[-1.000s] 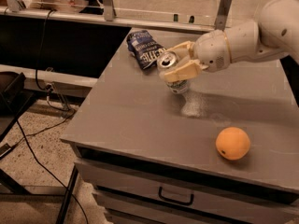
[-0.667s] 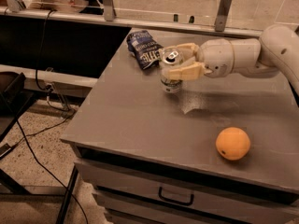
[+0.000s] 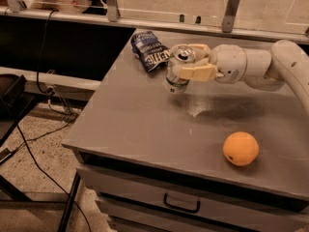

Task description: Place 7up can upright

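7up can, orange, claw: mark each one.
7up can (image 3: 174, 83), camera view, lower side wall.
orange (image 3: 240, 149), camera view, middle of the fruit.
claw (image 3: 186, 61), camera view, midway between fingertips, clamped around the 7up can.

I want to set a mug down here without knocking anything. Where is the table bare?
The widest bare patch of the table is front left, bordered by the chip bag, the orange and the front edge. Crowded: the back, where the pincer grips the 7up can close beside the bag.
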Robot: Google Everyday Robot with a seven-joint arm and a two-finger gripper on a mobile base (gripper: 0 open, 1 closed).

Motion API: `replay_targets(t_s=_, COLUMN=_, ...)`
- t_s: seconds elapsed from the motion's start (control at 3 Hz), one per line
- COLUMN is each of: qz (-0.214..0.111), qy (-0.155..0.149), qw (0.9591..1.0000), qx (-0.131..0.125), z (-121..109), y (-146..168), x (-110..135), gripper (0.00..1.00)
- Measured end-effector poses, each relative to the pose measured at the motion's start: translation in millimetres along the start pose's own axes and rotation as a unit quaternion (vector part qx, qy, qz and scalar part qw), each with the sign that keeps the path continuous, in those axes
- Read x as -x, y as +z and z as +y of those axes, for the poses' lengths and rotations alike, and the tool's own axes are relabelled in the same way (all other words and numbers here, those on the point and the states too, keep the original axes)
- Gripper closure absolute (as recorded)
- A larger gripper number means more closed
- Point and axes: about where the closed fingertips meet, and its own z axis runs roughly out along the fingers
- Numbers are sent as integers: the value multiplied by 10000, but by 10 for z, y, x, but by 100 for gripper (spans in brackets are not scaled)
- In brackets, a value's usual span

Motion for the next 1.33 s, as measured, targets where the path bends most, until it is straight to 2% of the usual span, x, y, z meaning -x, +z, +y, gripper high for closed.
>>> replay_targets(t_s=0.67, qz=764, qy=259, qw=9966, qx=-148, z=-14, y=45, x=-175, gripper=100)
replay_targets(t_s=1.0, qz=792, qy=260, qw=9964, qx=-133, z=-12, y=70, x=-181, gripper=84)
replay_targets(t_s=1.33, qz=787, qy=259, qw=9965, qx=-110, z=-10, y=97, x=-178, gripper=62)
